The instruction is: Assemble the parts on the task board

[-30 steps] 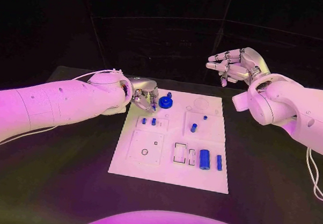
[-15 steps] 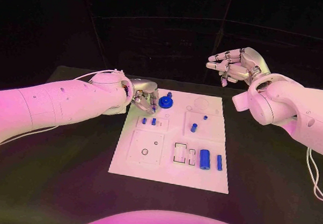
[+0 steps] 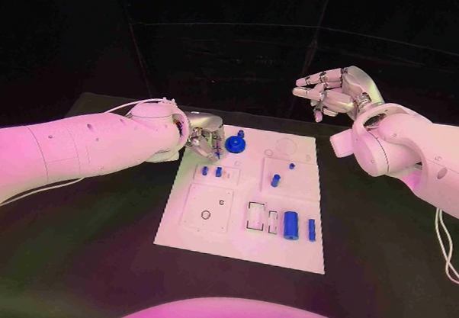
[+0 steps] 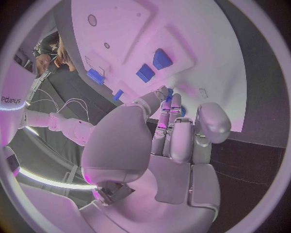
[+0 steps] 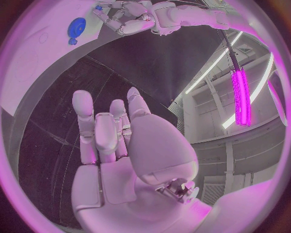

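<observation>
Presently, left hand (image 3: pixel 201 135): fingers curled inward and bunched together at the far left corner of the task board (image 3: pixel 241 241), tips lowered just beside the blue gear-like part (image 3: pixel 235 145); in the left wrist view the fingertips (image 4: pixel 171 103) press close together over the white plate, a sliver of blue showing between them, though whether anything is actually pinched cannot be told. Right hand (image 3: pixel 336 90): raised well above and beyond the board's far right corner, fingers loosely bent and apart, nothing in them; the right wrist view shows the same hand (image 5: pixel 115 141) with fingers extended side by side over the dark table, the blue gear (image 5: pixel 76 24) and the left hand (image 5: pixel 124 19) far off at the circle's rim. Task board: white rectangular plate lying flat in the middle of the black table (image 3: pixel 78 235). Parts on it: two small blue pegs (image 3: pixel 212 172) standing side by side in the left middle panel; one short blue pin (image 3: pixel 275 181) and a tiny blue piece (image 3: pixel 291 166) in the right middle panel; a thick blue cylinder (image 3: pixel 291 226) and a slimmer blue rod (image 3: pixel 312 230) lying parallel near the board's near right corner, just beside a rectangular slot (image 3: pixel 256 216).
</observation>
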Available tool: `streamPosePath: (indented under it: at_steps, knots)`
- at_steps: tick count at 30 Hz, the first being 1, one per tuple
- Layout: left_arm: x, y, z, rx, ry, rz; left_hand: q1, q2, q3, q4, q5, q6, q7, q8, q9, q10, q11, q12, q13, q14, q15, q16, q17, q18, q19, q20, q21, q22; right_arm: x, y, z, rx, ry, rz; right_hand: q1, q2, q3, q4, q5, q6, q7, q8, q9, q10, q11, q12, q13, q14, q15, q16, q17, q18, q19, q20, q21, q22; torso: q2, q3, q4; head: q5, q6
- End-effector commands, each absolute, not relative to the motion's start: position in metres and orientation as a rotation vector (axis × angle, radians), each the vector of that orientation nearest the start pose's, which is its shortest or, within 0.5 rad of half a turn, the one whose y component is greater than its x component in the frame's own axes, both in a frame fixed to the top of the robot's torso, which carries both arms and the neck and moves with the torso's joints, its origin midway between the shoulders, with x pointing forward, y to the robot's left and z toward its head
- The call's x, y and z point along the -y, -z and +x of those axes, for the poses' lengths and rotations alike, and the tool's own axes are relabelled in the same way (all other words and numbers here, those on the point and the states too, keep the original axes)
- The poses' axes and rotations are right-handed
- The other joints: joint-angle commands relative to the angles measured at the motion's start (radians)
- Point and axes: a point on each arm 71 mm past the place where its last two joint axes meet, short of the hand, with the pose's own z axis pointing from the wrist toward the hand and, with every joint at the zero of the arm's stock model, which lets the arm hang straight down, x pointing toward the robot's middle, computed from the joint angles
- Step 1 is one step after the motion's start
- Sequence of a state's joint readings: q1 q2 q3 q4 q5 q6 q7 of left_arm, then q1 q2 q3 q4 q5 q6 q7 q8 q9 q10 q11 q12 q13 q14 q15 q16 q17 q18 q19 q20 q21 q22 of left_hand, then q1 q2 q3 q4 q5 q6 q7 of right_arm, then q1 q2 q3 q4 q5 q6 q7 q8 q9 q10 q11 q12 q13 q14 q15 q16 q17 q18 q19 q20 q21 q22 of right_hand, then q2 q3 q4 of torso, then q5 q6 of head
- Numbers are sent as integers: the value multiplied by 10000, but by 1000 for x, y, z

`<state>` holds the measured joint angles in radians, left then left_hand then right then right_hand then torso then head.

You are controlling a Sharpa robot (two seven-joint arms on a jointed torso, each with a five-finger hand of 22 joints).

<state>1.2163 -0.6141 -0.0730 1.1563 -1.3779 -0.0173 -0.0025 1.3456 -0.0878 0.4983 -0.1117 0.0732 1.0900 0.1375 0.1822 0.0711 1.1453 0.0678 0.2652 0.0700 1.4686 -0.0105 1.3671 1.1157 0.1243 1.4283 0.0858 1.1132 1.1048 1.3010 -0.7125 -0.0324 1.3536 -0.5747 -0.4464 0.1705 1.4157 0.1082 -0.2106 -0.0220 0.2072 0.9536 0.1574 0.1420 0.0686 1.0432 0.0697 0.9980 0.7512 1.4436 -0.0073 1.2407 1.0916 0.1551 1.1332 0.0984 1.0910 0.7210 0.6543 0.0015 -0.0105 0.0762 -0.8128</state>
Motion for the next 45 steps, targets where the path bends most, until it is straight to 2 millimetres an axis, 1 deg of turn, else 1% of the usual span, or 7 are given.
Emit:
streamPosePath:
  at_steps: [1, 11, 19, 27, 37, 41, 45]
  knots:
    - [-182, 227, 539, -19718, 6127, 2150, -118, 6, 59, 21, 12, 30, 20, -59, -11, 20, 14, -64, -7, 221, -57, 46, -11, -198, 42, -35, 53, 26, 191, 132, 537, -14681, -11530, 5713, -87, -15, 28, -44, 53, -69, -12, 47, -2, -64, -5, 2, 12, -36, 8, -3, 14, 47, -62, 27, -23, 12, 1, 2, 0, 6, -4]
    - [-178, 227, 539, -19730, 6230, 2234, -139, -18, 56, 17, 3, 20, 28, -82, -15, 17, 22, -92, -8, 220, -52, 48, -15, -204, 45, -32, 79, 57, 191, 132, 537, -14691, -11544, 5705, -87, -15, 28, -44, 53, -69, -12, 47, -2, -64, -5, 2, 12, -36, 8, -3, 14, 47, -62, 27, -23, 12, -3, 9, -2, 1, 0]
    - [-178, 229, 539, -19885, 6157, 2236, -210, -102, 55, 3, -3, -71, 63, -198, -35, -47, 62, -224, -19, 210, -22, 44, -59, -207, 27, -11, 86, 79, 191, 132, 537, -14697, -11531, 5715, -108, -8, 43, -56, 62, -77, -11, 61, 0, -85, -3, 0, -26, -43, 10, -14, -3, 53, -86, 31, -34, -7, -4, 7, -9, -13, 3]
    - [-180, 230, 539, -19966, 6079, 2208, -231, -131, 61, -6, -4, -117, 79, -254, -42, -91, 85, -292, -24, 206, -5, 45, -74, -209, 21, 3, 96, 98, 192, 132, 537, -14698, -11520, 5721, -108, -8, 43, -56, 62, -77, -11, 61, 0, -85, -3, 0, -26, -43, 10, -14, -3, 53, -86, 31, -34, -7, -2, 1, 8, -24, -10]
    - [-181, 229, 539, -19880, 6058, 2158, -330, -262, 76, -25, 1, -449, 104, -548, -65, -362, 167, -597, -52, 176, 63, 17, -199, -202, -19, 62, 68, 101, 192, 132, 537, -14697, -11506, 5729, -108, -8, 43, -56, 62, -77, -11, 61, 0, -85, -3, 0, -26, -43, 10, -14, -3, 53, -86, 31, -34, -7, -2, 0, 2, -16, -15]
    - [-182, 229, 540, -19812, 6077, 2144, -362, -310, 91, -33, 2, -665, 119, -707, -75, -474, 197, -718, -52, 170, 91, 19, -225, -195, -39, 90, 43, 91, 192, 133, 538, -14713, -11498, 5736, -114, -11, 44, -59, 62, -80, -10, 63, 0, -110, -2, -20, -60, -51, 11, -29, -25, 57, -100, 32, -46, -27, 1, 0, 10, -16, -21]
    - [-182, 228, 540, -19761, 6079, 2124, -400, -362, 87, -33, 1, -833, 142, -829, -76, -592, 228, -827, -56, 160, 115, 12, -270, -178, -71, 113, -28, 33, 192, 133, 538, -14767, -11458, 5727, -123, -22, 40, -63, 60, -91, -7, 62, -2, -169, 1, -73, -136, -79, 13, -91, -111, 76, -160, 33, -107, -131, -2, 2, 5, -14, -24]
